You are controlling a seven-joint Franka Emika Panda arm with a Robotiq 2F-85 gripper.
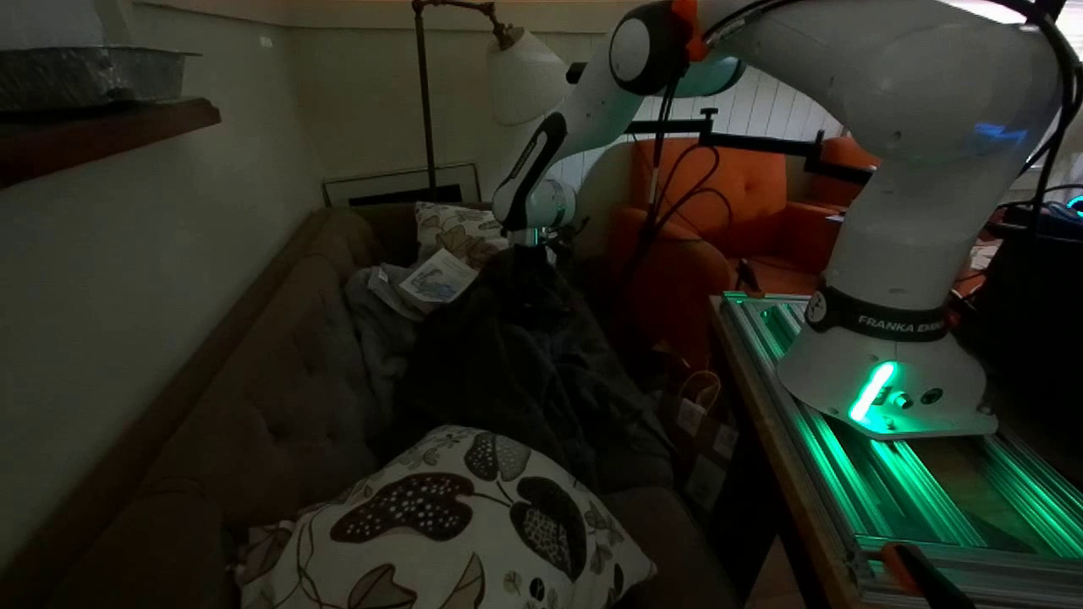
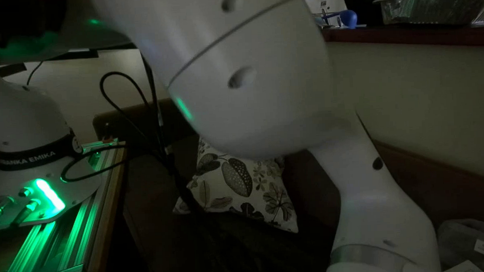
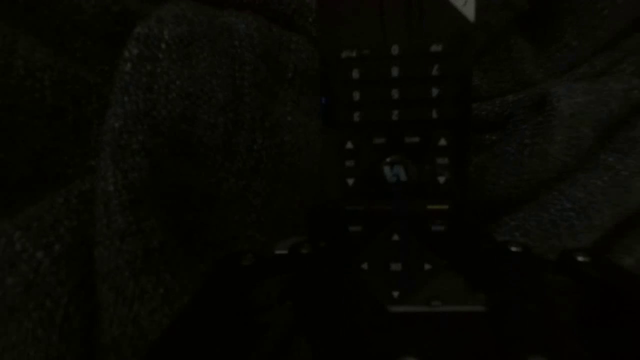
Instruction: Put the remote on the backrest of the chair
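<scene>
Remote (image 3: pixel 395 150): between my fingers (image 3: pixel 547 265); they are partly open; their hold, I cannot tell. Chair backrest (image 1: pixel 279 372): apart from them; placing, I judge, undone.

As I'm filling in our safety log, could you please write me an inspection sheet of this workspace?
Surface: chair, a wide brown seat, partly covered by dark cloth.
Job's things: remote, buttons showing in the wrist view; not yet on the backrest.
Clutter: patterned cushion in an exterior view's foreground, another patterned cushion farther back, printed paper, grey cloth.
Gripper: at the remote; too dark to tell whether it is closed on it or touching cloth.
Cables: black, hanging by the arm in both exterior views.
Surroundings: orange armchair, lamp, foil tray on a wall shelf; dim light.
</scene>
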